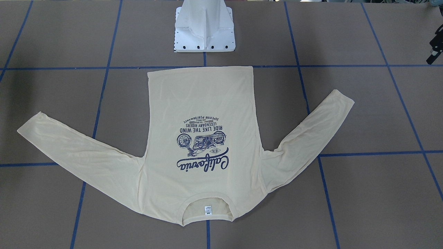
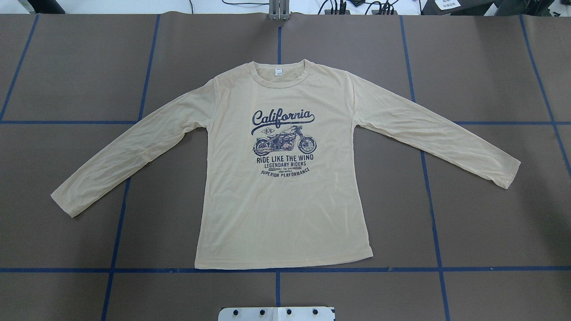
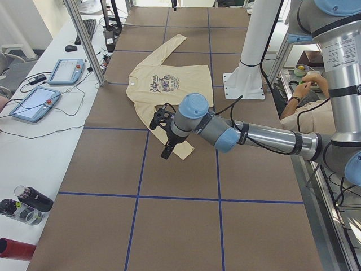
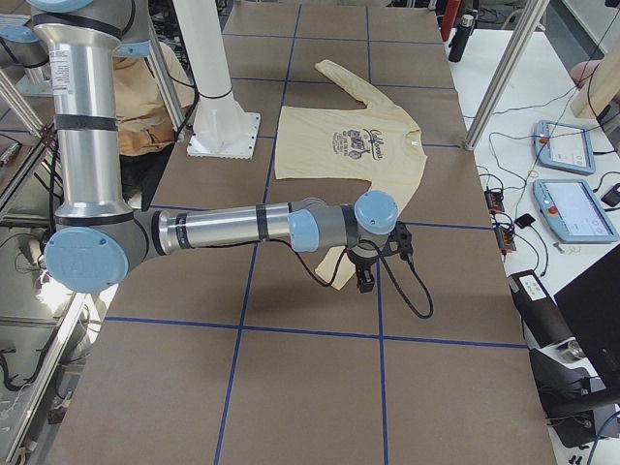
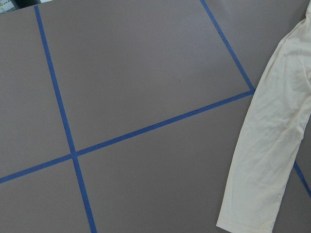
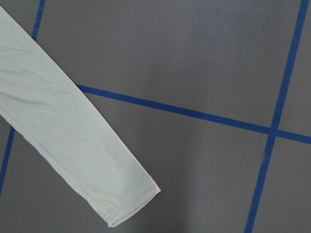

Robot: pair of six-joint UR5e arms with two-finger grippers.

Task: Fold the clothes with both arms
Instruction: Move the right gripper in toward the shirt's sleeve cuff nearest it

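The cream-yellow long-sleeved shirt [image 2: 285,178] lies flat and face up on the brown table, its navy "California" motorcycle print showing. Both sleeves are spread out to the sides, the collar [image 2: 279,73] is on the far side from the robot, and the hem is near the base. My left gripper [image 3: 167,151] hangs above the table near the left cuff [image 5: 252,213]. My right gripper [image 4: 366,281] hangs near the right cuff [image 6: 131,199]. Neither wrist view shows any fingers, so I cannot tell whether the jaws are open or shut.
The white pedestal base [image 1: 205,31] stands just behind the hem. Blue tape lines [image 2: 276,269] grid the table. Two tablets [image 3: 34,101] and bottles [image 3: 28,200] lie on the side bench. Metal frame posts [image 3: 84,39] stand at the table's edge. A seated person [image 4: 145,87] is behind the base.
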